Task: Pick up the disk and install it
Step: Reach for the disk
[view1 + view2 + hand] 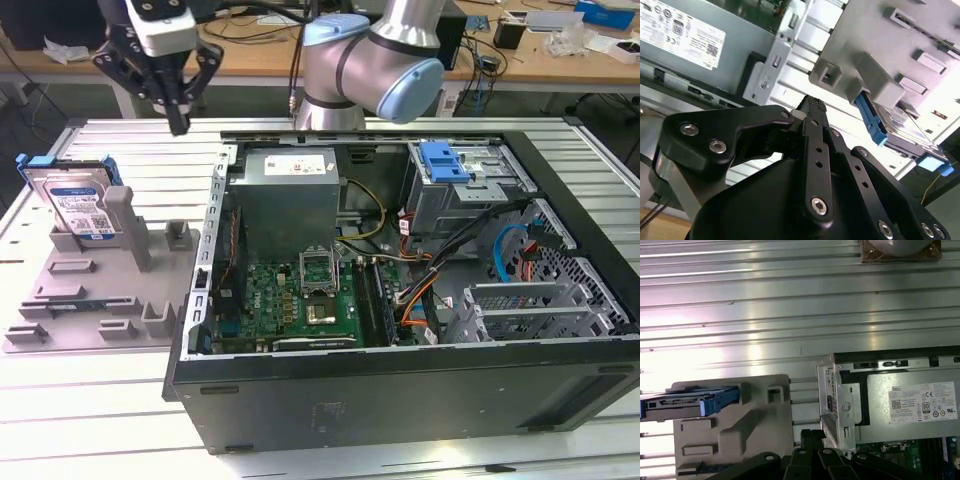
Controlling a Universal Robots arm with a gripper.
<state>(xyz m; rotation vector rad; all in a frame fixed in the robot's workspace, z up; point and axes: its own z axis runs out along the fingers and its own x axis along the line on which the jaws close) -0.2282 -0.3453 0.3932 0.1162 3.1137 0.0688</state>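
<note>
The disk [80, 205], a silver drive with a white-and-blue label in a blue carrier frame, stands leaning on edge in the grey slotted fixture [95, 295] at the exterior view's left. My gripper [180, 122] hangs above the table behind the fixture, between the disk and the open computer case [400, 330]. Its fingers point down, shut, with nothing in them. The second wrist view has the fingertips [812, 106] pressed together, with the disk [900, 120] beyond them. The first wrist view looks down on the disk's [687, 402] edge and the gripper [812, 436].
Inside the case, a drive cage with a blue plastic clip [445, 162] sits at the back right, beside the power supply [290, 195], motherboard [300, 290] and loose cables. The robot arm's base [365, 65] stands behind the case. Ribbed metal table [100, 420] surrounds everything.
</note>
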